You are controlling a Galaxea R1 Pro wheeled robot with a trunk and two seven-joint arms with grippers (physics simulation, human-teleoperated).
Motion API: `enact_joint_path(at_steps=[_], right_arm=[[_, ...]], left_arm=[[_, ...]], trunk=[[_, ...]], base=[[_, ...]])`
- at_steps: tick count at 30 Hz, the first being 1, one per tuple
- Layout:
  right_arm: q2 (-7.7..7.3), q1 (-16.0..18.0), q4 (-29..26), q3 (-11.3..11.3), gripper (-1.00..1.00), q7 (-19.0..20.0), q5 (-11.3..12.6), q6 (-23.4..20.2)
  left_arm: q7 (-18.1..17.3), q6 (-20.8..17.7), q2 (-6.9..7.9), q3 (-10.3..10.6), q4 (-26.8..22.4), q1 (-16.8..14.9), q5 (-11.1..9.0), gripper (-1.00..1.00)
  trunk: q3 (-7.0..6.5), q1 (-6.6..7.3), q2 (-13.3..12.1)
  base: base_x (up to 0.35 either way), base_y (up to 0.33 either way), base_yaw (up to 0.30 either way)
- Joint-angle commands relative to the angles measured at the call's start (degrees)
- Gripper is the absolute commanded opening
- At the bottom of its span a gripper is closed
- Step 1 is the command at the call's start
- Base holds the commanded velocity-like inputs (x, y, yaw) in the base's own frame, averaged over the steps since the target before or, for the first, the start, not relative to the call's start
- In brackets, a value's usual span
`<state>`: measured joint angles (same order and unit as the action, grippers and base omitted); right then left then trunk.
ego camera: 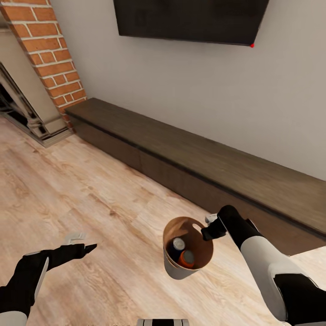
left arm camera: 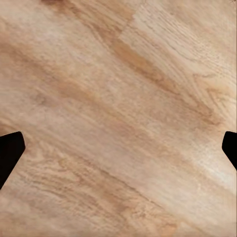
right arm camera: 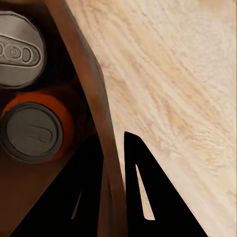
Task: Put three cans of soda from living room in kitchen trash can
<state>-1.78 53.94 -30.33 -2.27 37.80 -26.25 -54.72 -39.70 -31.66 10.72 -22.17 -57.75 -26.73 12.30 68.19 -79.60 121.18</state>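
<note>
Tash can [ego camera: 181,267]: pale grey outside, brown inside, two cans in it: orange can [ego camera: 186,258], dark can [ego camera: 176,245]. Right fingers [ego camera: 209,232] clamped on rim at 2 o'clock; left fingers [ego camera: 86,248] apart.

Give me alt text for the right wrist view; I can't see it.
The right end effector pinches the bucket wall, one finger inside and one outside. Inside sit two cans with silvery tops, an orange can and a second can. Outside the bucket is wood floor.

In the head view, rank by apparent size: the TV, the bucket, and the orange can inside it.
1. TV, largest though cropped by the frame.
2. Bucket, held at its rim by the right gripper.
3. Orange can, smallest.
</note>
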Motion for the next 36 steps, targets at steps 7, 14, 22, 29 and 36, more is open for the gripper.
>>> enact_joint_path(at_steps=[7,14,22,29,36], right_arm=[[0.10,-0.2,0.0,0.0,-1.00,0.3,1.2,-0.4],[0.12,-0.3,-0.1,0.0,-1.00,0.3,1.2,-0.4],[0.44,-0.5,-0.1,0.0,-1.00,0.3,1.2,-0.4],[0.46,-0.5,-0.1,-0.1,-1.00,0.3,1.2,-0.4],[0.46,-0.5,-0.1,-0.1,-1.00,0.3,1.2,-0.4]], left_arm=[[-0.1,0.7,-0.01,-0.1,0.3,0.0,0.0,1.00],[-0.4,0.7,-0.03,-0.1,0.5,0.0,0.0,1.00],[-0.5,0.7,-0.07,-0.1,0.6,0.0,0.0,1.00],[-0.5,0.7,-0.08,-0.1,0.7,0.0,0.1,1.00],[-0.5,0.8,-0.09,-0.1,0.8,0.0,0.2,1.00]], trunk=[[0.19,0.00,0.0],[0.37,0.00,0.0],[0.56,0.00,0.0],[0.72,0.00,0.0],[0.88,0.00,0.0]], base=[[0.150,0.138,0.230],[0.193,0.223,0.230],[0.179,0.238,0.232],[0.177,0.240,0.232],[0.176,0.240,0.232]])
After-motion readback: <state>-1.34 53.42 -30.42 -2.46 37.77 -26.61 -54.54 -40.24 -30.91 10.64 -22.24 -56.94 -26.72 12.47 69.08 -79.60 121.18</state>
